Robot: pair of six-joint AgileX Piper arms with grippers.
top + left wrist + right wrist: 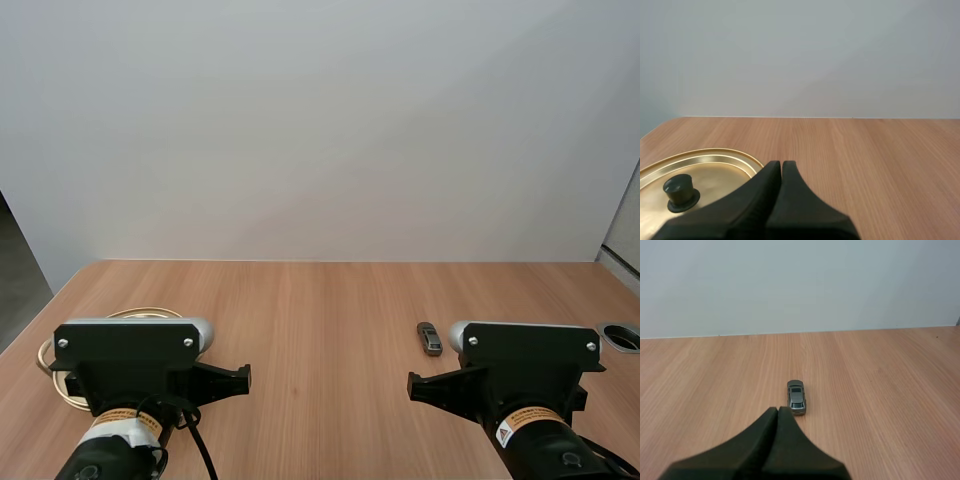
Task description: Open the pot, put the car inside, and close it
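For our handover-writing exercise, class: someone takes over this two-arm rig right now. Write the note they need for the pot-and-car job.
Left pincer: shut on nothing, beside the pot.
Right pincer: shut on nothing, pointing at the car just ahead of it.
Pot: lid on, black knob up, at the left side of the table.
Car: on bare table by the right arm, apart from the pot.
Done: nothing.
Left: lift the lid, put the car in, put the lid back.

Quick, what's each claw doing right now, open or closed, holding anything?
Left claw: closed, holding nothing, near the pot lid.
Right claw: closed, holding nothing, near the car.
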